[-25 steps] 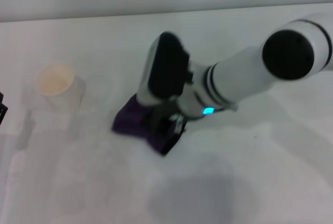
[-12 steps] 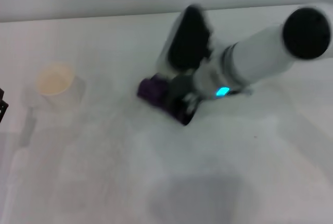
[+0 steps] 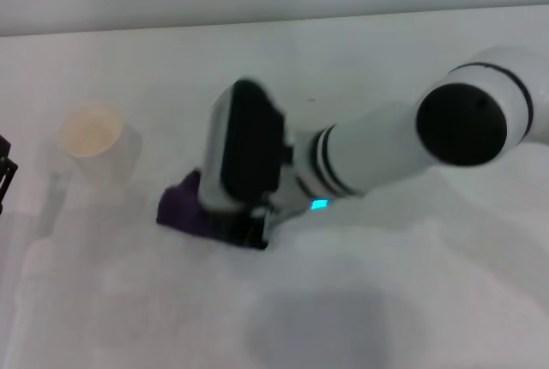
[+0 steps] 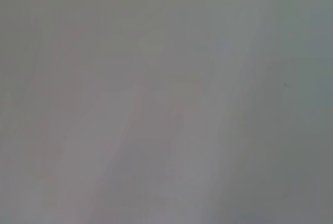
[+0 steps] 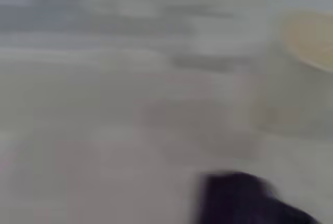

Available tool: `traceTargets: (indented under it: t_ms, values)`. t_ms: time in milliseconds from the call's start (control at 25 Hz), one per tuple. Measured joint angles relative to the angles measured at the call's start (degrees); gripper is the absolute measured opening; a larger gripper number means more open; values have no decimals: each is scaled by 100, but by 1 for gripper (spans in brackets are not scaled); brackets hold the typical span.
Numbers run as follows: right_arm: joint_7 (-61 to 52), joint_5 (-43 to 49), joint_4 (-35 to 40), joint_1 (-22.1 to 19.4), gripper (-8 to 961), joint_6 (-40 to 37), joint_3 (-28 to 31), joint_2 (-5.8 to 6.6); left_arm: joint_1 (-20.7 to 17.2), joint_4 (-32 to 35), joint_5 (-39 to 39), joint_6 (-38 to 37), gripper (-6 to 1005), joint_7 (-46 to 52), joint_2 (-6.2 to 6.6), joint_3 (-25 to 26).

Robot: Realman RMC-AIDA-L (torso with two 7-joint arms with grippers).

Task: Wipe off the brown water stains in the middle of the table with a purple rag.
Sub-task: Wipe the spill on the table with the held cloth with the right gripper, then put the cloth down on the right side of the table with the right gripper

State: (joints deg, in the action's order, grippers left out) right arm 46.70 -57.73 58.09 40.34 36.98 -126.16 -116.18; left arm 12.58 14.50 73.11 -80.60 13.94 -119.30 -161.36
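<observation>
The small dark purple cloth rag (image 3: 182, 206) is pressed on the white smooth surface (image 3: 412, 300) under the right pincer (image 3: 244, 227), near the white paper cup (image 3: 93, 142); the pincer grips it.

One white table (image 3: 412, 300) fills the scene. One purple rag (image 3: 178, 206) lies on it, near the middle, partly hidden under a robot arm. One white paper cup (image 3: 93, 142) stands at the far left. Two robot grippers are present: the right gripper (image 3: 249, 227) down on the rag, and a sliver of the left gripper (image 3: 4, 176) at the left edge. No brown stain can be made out.
</observation>
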Motion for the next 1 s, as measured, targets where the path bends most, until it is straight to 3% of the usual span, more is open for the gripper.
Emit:
traceTargets:
  t_ms: [240, 360, 520, 720, 1000]
  values:
    - [25, 254, -1154, 169, 63, -353, 1137, 42, 18, 10, -16, -2, 887, 1, 2, 0]
    - [24, 566, -1256, 59, 69, -164, 1673, 87, 17, 7, -15, -40, 888, 1, 3, 0]
    - [26, 1100, -631, -544, 76, 454, 2391, 97, 14, 1, -2, -121, 887, -25, 3, -1]
    - [-22, 1612, 606, -1380, 86, 894, 2602, 99, 48, 0, 1, -133, 887, -29, 10, 0]
    - [-32, 1773, 1028, -1665, 99, 1440, 2913, 99, 83, 0, 2, -146, 887, -30, 8, 0]
